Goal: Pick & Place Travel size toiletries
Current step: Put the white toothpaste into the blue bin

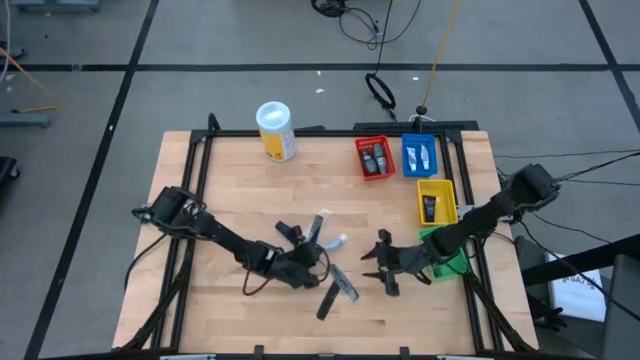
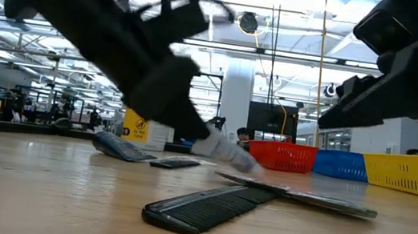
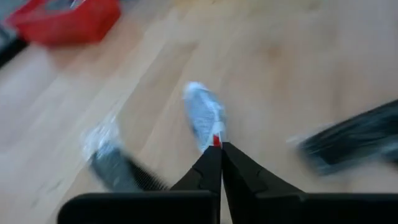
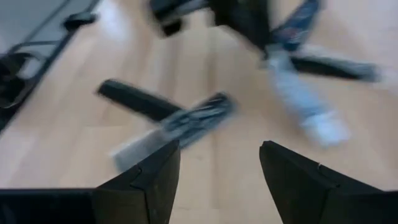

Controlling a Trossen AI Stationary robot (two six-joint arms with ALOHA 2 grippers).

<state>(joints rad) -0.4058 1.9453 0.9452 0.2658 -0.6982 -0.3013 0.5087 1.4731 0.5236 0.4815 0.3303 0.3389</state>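
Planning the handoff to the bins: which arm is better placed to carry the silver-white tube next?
Left, probably. The left pincer is shut on the end of the silver-white tube, while the right pincer stands open, holding nothing, beside the comb.

A small silver-white tube (image 3: pixel 204 117) is held tilted above mid-surface by the left gripper, near a flat black comb (image 1: pixel 326 298) and dark sachets (image 1: pixel 343 283).

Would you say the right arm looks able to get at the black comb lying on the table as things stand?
Probably yes. The right gripper is open and hovers just beside the black comb, with bare table between them. The left gripper, shut on a white tube, works close by and could crowd it.
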